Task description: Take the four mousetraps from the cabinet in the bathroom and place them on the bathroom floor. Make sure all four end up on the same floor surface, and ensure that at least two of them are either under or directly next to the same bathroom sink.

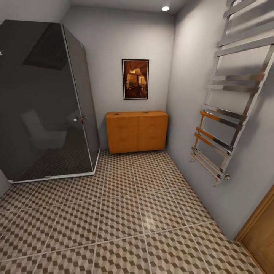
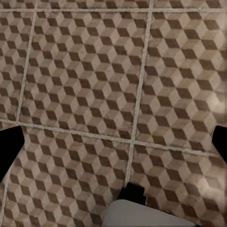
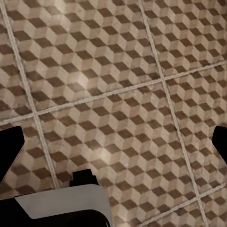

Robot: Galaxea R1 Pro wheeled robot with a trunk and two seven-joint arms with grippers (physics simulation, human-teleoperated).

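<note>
The orange-brown cabinet point(image 1: 137, 131) stands against the far wall in the head view, its fronts closed. Two tiny dark spots point(image 1: 116, 113) lie on its top, too small to identify as mousetraps. The cube-patterned bathroom floor point(image 1: 121, 213) stretches from me to the cabinet. My left gripper point(image 2: 113, 144) hangs open over bare tiles, its dark fingertips point(image 2: 9, 149) at the frame's edges and nothing between them. Likewise my right gripper point(image 3: 113, 144) is open and empty above the floor point(image 3: 118, 71). The sink is out of view.
A dark glass shower cabin point(image 1: 45, 102) fills the left side. A chrome towel rail point(image 1: 228, 114) juts from the right wall, and a wooden door point(image 1: 262, 236) sits at the near right. A framed picture point(image 1: 135, 79) hangs above the cabinet.
</note>
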